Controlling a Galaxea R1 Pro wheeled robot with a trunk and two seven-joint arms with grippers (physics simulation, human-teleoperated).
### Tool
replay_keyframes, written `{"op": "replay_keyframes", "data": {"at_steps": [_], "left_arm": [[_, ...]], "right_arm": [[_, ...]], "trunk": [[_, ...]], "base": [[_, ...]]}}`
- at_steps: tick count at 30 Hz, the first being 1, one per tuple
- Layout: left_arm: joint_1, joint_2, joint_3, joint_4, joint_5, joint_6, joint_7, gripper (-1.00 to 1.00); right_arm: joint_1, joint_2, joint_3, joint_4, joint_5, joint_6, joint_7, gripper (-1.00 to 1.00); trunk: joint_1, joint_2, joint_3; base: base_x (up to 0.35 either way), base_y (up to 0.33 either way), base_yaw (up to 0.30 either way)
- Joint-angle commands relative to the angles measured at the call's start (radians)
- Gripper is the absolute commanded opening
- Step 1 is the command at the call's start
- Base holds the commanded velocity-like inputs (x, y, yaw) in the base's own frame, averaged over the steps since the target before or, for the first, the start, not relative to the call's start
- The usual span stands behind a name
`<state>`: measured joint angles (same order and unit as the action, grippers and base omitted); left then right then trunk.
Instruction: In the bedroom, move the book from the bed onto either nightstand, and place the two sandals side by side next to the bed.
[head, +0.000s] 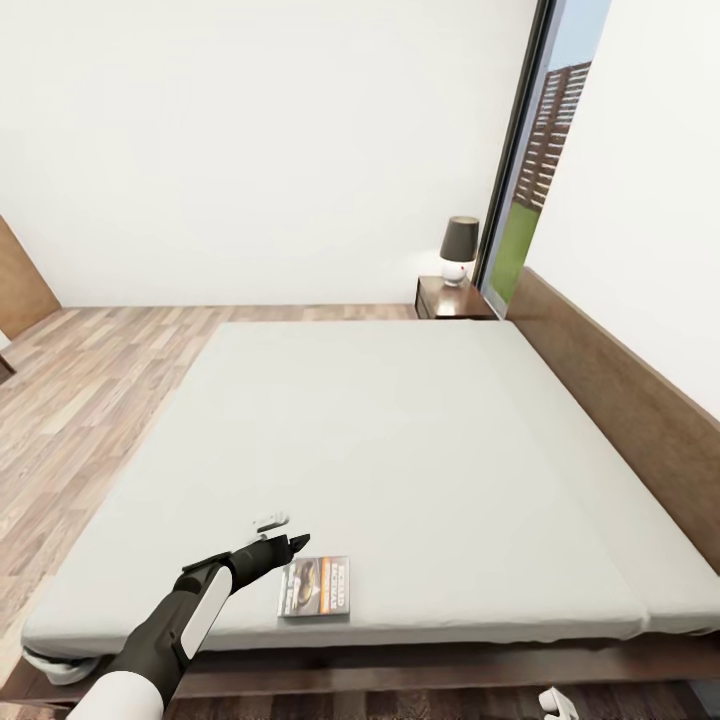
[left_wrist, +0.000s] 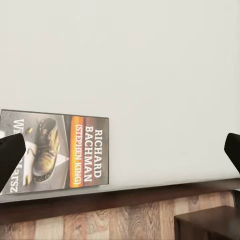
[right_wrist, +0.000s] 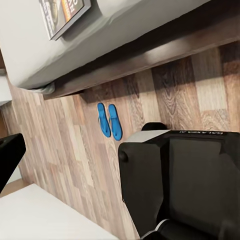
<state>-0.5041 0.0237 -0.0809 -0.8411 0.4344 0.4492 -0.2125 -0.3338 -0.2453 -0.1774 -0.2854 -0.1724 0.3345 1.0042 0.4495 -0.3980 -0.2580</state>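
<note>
The book (head: 314, 586) lies flat near the front edge of the bed (head: 400, 440), its orange band and "Richard Bachman" lettering facing up. My left gripper (head: 296, 545) hovers just left of and above it, open and empty. In the left wrist view the book (left_wrist: 55, 150) sits toward one dark fingertip (left_wrist: 10, 156), and the open gripper (left_wrist: 120, 150) looks down on bare mattress. The right wrist view shows the two blue sandals (right_wrist: 109, 120) side by side on the plank floor close to the bed frame (right_wrist: 150, 55), and the book (right_wrist: 62, 12). One right finger (right_wrist: 9, 156) stands at the frame edge.
A nightstand (head: 450, 298) with a dark-shaded lamp (head: 459, 248) stands at the bed's far corner by the window. A dark wooden cabinet corner (left_wrist: 210, 225) sits on the floor below the mattress edge. My black base (right_wrist: 175, 180) is near the sandals. The headboard (head: 620, 400) runs along the right.
</note>
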Motion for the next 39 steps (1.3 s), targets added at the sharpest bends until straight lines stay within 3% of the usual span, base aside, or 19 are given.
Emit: {"op": "replay_keyframes", "data": {"at_steps": [1, 31, 33, 39], "left_arm": [[-0.001, 0.001, -0.002, -0.001, 0.006, 0.005, 0.001, 1.00], [-0.006, -0.001, 0.001, -0.018, 0.004, 0.013, 0.007, 1.00], [-0.029, -0.004, 0.002, -0.038, 0.003, 0.027, 0.009, 1.00], [-0.175, -0.010, 0.002, -0.055, 0.005, 0.179, 0.040, 1.00]], "right_arm": [[-0.001, 0.000, -0.001, 0.000, -0.007, 0.009, 0.002, 1.00], [-0.001, 0.000, -0.001, 0.000, -0.007, 0.009, 0.002, 1.00], [-0.001, 0.001, -0.001, 0.000, -0.007, 0.009, 0.002, 1.00], [-0.001, 0.001, -0.001, 0.000, -0.007, 0.009, 0.001, 1.00]], "trunk": [[0.000, -0.002, -0.003], [0.000, -0.002, -0.050], [0.000, -0.002, -0.053], [0.000, -0.002, -0.062]], "base": [[0.000, 0.000, 0.000], [0.000, 0.000, 0.000], [0.000, 0.000, 0.000], [0.000, 0.000, 0.000]]}}
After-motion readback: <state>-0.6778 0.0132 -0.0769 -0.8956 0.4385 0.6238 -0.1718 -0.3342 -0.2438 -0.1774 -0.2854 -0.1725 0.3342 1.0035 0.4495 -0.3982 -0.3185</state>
